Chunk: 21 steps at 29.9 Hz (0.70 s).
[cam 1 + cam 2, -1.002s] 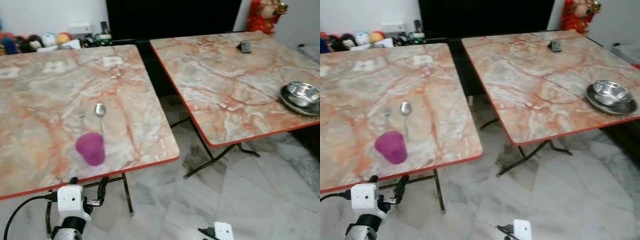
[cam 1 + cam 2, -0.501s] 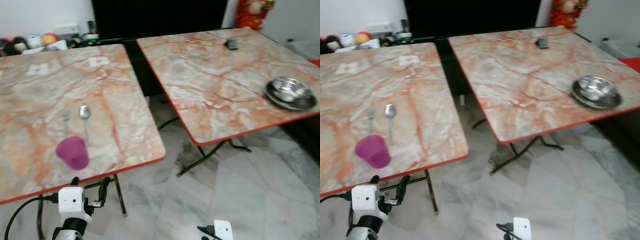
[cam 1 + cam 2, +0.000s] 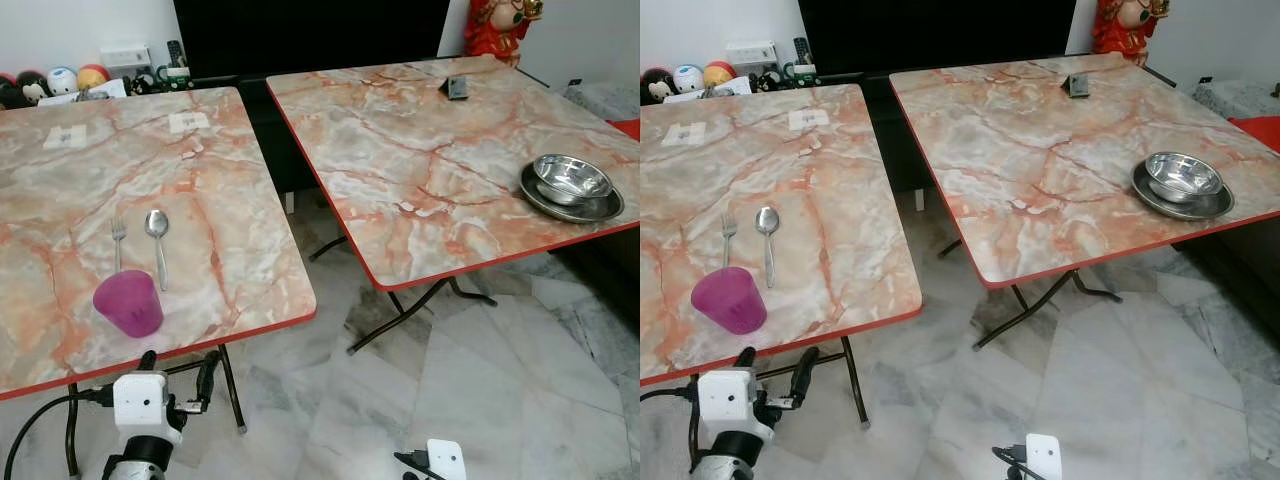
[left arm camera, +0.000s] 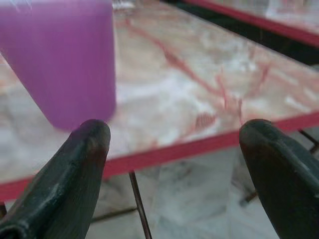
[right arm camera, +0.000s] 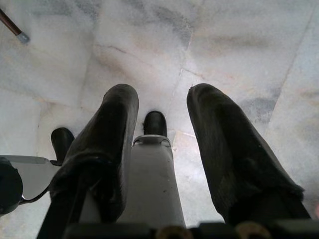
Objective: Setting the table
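Note:
A purple cup (image 3: 128, 303) stands near the front edge of the left marble table (image 3: 230, 170). Just behind it lie a fork (image 3: 117, 243) and a spoon (image 3: 157, 232), side by side. On the right table (image 3: 420, 150) a steel bowl (image 3: 572, 178) sits in a steel plate (image 3: 603, 209) near the right front corner. My left gripper (image 3: 178, 372) is low, in front of the table edge and below the cup, open with nothing between its fingers (image 4: 75, 169). My right gripper (image 5: 162, 99) hangs open over the floor, pointing down.
A floor gap with folding table legs (image 3: 400, 325) separates the two tables. A small dark object (image 3: 457, 87) lies at the right table's far side. Two paper labels (image 3: 188, 122) lie on the left table. Toys (image 3: 60, 80) and a red figurine (image 3: 495, 25) line the back.
The whole picture has shifted and sharpened, so the camera has moved. Cup, cutlery and bowl stay where they were on their tables. Both grippers have shifted a little.

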Motion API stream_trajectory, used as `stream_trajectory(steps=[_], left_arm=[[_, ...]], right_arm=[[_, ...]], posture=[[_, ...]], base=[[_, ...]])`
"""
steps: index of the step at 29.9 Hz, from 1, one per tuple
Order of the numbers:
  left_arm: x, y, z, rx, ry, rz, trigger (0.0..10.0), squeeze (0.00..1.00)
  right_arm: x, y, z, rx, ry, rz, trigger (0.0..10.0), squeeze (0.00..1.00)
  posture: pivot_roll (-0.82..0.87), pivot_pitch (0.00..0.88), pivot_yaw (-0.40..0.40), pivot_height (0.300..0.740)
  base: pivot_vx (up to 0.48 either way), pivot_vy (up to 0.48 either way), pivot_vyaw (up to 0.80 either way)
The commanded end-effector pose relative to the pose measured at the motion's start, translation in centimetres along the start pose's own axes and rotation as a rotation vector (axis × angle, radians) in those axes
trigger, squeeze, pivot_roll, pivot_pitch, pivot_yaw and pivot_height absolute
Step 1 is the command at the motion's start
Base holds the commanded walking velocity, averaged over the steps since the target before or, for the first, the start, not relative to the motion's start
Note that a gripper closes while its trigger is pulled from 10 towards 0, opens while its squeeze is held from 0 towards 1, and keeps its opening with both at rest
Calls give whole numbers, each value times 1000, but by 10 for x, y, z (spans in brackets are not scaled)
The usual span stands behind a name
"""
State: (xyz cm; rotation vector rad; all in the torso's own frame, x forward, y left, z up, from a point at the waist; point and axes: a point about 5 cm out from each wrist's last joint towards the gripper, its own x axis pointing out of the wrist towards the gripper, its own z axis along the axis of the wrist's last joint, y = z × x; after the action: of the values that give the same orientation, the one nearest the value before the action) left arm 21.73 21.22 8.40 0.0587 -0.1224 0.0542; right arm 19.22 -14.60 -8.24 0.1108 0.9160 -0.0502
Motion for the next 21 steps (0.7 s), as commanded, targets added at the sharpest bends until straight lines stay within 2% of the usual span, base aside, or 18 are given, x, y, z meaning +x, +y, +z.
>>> stream_trajectory(steps=[1, 4, 12, 21], left_arm=[[-2, 3, 3, 13, -7, 20, 10000, 0], [-2, 6, 9, 17, -22, 34, 10000, 0], [-4, 2, 7, 20, 4, 9, 10000, 0], [-4, 1, 6, 10, 13, 13, 10000, 0]], right_arm=[[-1, -1, -5, -1, 11, 0, 10000, 0], [-1, -1, -4, -5, 12, 1, 10000, 0], [-1, 0, -4, -3, 10, 2, 10000, 0], [-1, 0, -4, -5, 10, 4, 10000, 0]], posture=[[75, 96, -17, 740], [81, 97, -20, 740], [78, 94, -18, 740], [82, 92, -19, 740]], base=[[0, 0, 0], [0, 0, 0], [0, 0, 0], [0, 480, 0]])
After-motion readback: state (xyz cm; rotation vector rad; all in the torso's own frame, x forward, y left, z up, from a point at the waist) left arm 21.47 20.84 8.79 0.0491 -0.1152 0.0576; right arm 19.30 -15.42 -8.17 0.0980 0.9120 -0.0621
